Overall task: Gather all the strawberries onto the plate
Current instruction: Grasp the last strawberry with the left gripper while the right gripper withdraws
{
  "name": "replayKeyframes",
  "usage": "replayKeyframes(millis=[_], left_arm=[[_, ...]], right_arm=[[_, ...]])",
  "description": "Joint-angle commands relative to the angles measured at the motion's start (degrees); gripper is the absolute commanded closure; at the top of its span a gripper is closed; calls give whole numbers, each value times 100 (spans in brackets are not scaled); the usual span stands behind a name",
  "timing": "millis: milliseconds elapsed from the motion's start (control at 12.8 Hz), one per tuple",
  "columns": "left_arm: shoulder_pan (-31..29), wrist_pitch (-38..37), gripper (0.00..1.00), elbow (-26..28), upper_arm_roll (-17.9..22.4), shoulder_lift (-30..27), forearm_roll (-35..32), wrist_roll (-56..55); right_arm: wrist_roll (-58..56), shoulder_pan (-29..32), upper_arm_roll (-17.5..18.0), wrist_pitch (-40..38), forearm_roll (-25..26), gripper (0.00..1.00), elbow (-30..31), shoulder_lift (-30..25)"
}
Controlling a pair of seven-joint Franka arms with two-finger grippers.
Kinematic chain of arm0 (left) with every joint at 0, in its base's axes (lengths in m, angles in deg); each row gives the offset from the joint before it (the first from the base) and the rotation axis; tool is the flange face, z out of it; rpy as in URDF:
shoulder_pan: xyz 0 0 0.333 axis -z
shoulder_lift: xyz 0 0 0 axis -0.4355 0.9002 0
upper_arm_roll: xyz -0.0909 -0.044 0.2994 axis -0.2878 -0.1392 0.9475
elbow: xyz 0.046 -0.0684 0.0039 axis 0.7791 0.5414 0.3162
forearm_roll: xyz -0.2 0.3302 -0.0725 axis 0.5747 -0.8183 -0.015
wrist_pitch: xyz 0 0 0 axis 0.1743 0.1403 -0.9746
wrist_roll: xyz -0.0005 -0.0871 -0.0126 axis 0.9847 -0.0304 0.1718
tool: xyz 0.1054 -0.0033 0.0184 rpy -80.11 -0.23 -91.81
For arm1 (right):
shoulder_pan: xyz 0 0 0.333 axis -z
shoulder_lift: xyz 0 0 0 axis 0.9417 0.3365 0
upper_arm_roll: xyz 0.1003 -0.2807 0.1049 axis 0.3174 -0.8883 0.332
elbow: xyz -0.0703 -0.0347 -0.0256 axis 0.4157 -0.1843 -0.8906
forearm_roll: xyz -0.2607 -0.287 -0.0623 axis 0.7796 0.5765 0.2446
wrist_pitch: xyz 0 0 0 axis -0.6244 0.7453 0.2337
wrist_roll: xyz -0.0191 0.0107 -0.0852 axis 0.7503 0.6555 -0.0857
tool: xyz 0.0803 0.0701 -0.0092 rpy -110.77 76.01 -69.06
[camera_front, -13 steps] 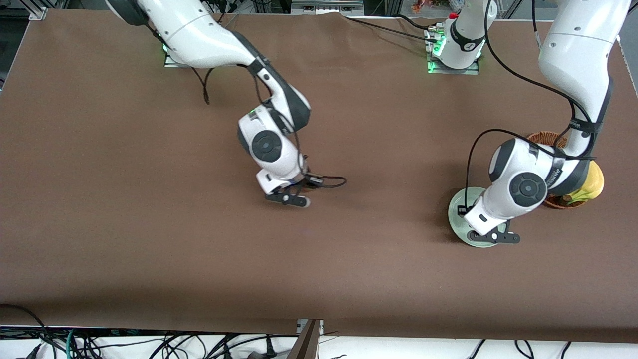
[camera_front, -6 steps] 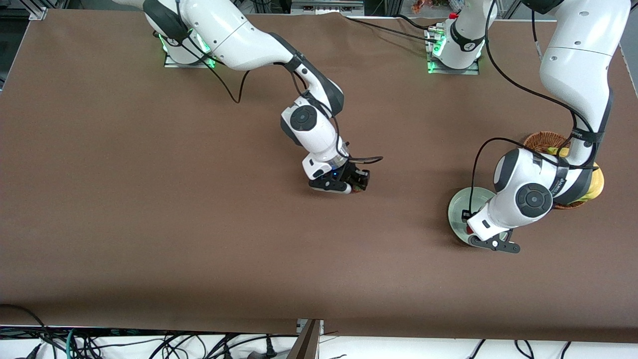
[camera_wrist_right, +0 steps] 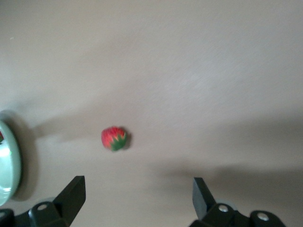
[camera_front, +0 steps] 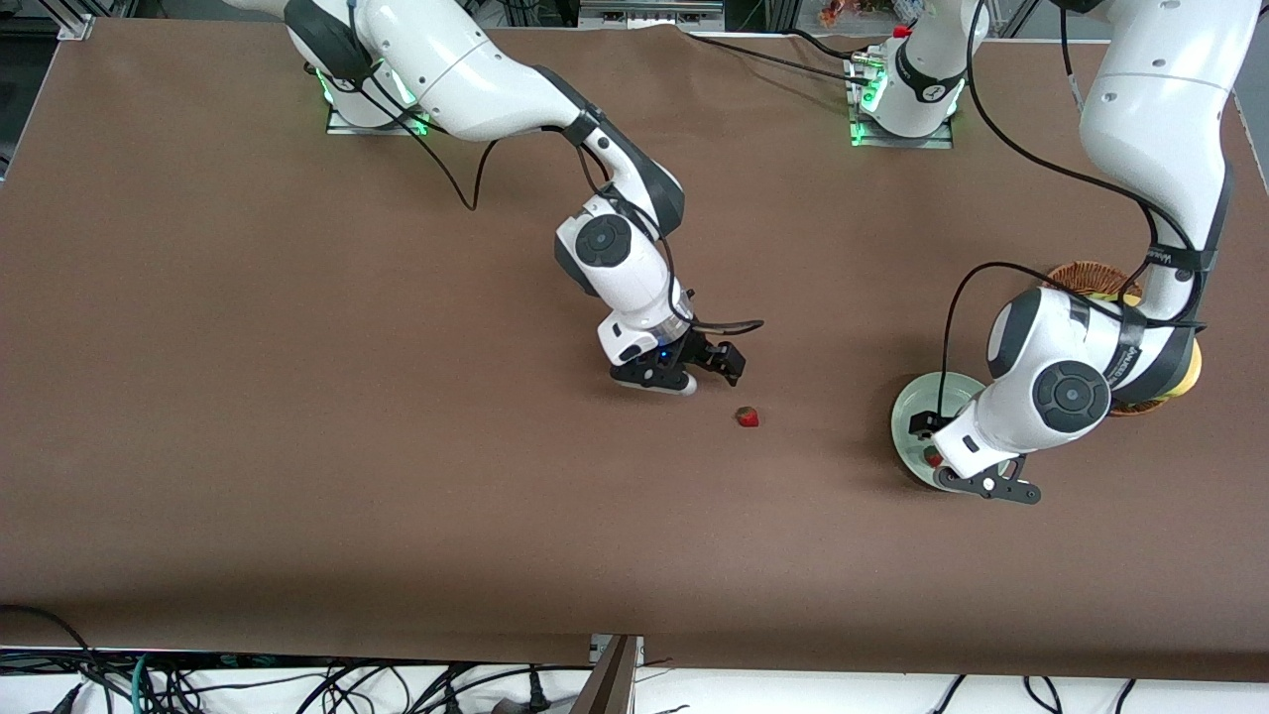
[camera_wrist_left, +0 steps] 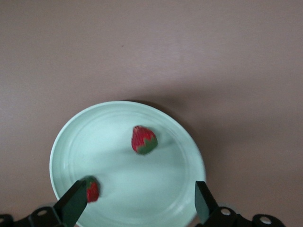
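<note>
Left gripper over plate, jaws wide apart, empty. Two strawberries in plate. Right gripper over mid-table, jaws spread, empty. Third strawberry on table between right gripper and plate, clear of both.

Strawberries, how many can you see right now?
3. Two strawberries lie in the plate under the left end effector; one strawberry lies on the table, toward the right arm's end from the plate.

- brown table, plain cloth-like top
- one strawberry loose near the middle
- mint plate toward the left arm's end
- wicker basket just beside the plate
</note>
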Motion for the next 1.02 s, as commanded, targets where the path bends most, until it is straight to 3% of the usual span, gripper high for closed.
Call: replayKeyframes(millis=[0,235,391,469,626,704,861,939], left_arm=[[17,-600,0,50,-562,-347,560,-10],[236,-523,0,-186,-1213,-260,756,-1044],[797,1,0,-302,-1206,-84,607,-1311],[904,536,0,-171,-1206,-23,389,-1329],[958,769,0,49,-1206,197,159,-1320],[1019,1205,0,215,-1206,337,149,-1338],[1055,2924,0,890,-1075,505,149,-1320],[1081,3314,0,1129,-918,505,114,-1277]], right_arm=[[-993,561,75,-1355,-66,0,0,-577],[-2197,1150,67,-2771,-31,0,0,-1000],[-2849,1554,58,-3633,-31,0,0,-1237],[-3043,1783,58,-3993,-31,0,0,-1377],[-3526,2266,58,-4662,-22,0,9,-1615],[-3903,2512,49,-5022,13,0,0,-1747],[-4624,3039,40,-5743,275,0,0,-1993],[-4845,3224,31,-6059,416,0,0,-2125]])
